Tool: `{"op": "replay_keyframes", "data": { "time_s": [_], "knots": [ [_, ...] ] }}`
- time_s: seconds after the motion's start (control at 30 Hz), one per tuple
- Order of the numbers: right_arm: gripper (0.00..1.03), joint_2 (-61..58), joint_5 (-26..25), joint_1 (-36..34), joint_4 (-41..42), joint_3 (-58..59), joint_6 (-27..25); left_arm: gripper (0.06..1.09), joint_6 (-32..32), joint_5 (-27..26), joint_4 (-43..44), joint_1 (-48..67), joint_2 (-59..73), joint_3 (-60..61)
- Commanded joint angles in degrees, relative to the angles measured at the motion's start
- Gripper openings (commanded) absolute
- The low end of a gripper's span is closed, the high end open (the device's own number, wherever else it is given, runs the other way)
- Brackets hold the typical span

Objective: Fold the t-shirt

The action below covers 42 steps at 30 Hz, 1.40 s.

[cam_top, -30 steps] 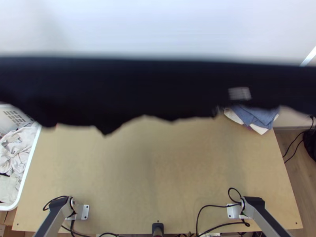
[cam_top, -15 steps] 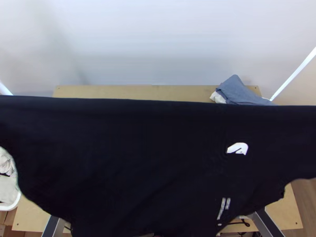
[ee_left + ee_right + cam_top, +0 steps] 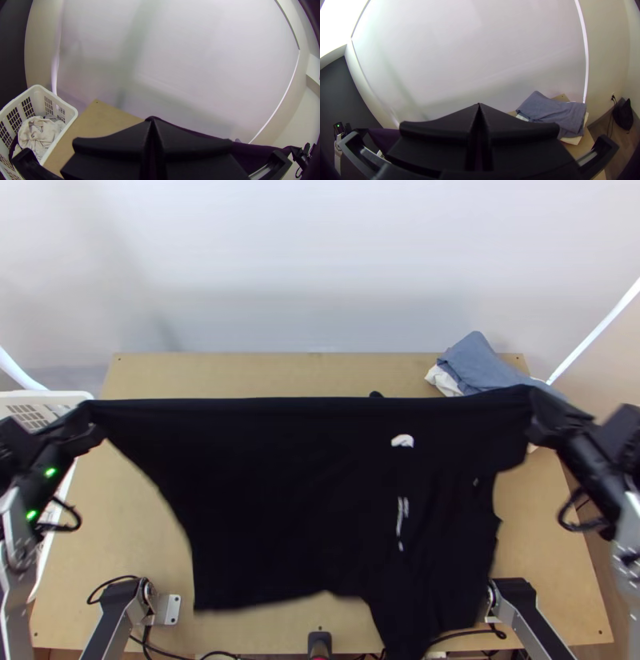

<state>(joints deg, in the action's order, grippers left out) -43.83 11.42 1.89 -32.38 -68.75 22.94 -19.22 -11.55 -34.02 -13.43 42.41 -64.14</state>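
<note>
So the black fabric t-shirt with white marks [image 3: 272, 492] is strung out between the two grippers, drooping from its taut upper edge above the light wooden table [image 3: 144, 524], and I can't see one proper fold, so I'd say laying it flat and all the folding are left. Both the black wide-fingered left gripper [image 3: 152, 119] and its right twin [image 3: 479, 104] are pinched closed on opposite ends of that edge, with a blue-grey folded cloth [image 3: 484, 368] just beyond the right one, fwiw.
</note>
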Motion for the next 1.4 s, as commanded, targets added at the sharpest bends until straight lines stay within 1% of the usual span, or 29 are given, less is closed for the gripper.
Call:
{"op": "replay_keyframes", "data": {
  "time_s": [0.0,0.13,0.23,0.33,0.53,0.7,0.97,1.2,1.3,1.37],
  "knots": [
    [0.03,-1.43,-1.22,0.04,5.84,4.68,1.23,0.10,0.85,0.83,5.81,-0.02,2.76,4.73],
    [0.03,-6.35,-1.22,1.45,11.81,8.90,1.67,0.10,0.77,0.92,11.61,1.39,7.68,8.77],
    [0.03,-11.36,-1.22,3.12,15.95,10.74,1.67,0.10,0.68,1.97,15.56,2.97,12.87,9.91],
    [0.03,-17.07,-1.22,4.35,19.81,11.18,1.76,0.10,0.33,3.03,19.34,3.94,18.32,9.47],
    [0.03,-28.15,-1.22,5.76,26.14,9.16,2.73,0.10,-1.17,4.52,22.68,6.14,30.62,4.55],
    [0.03,-37.90,-1.22,6.81,27.55,4.50,2.99,0.10,-1.43,5.14,24.44,7.72,40.47,-1.34],
    [0.03,-53.29,-1.22,7.34,29.39,-5.60,2.99,0.10,-1.96,5.93,24.70,7.89,55.85,-13.03],
    [0.03,-65.24,-1.75,7.60,29.39,-17.38,2.90,0.10,-3.45,6.45,23.39,6.22,66.83,-21.82],
    [0.03,-69.19,-2.98,7.34,29.30,-21.78,3.08,0.10,-4.51,7.51,22.77,6.14,70.09,-24.54],
    [0.03,-71.30,-3.51,6.81,29.13,-24.50,4.57,0.10,-5.21,7.51,21.28,6.14,72.46,-26.83]
  ]
}}
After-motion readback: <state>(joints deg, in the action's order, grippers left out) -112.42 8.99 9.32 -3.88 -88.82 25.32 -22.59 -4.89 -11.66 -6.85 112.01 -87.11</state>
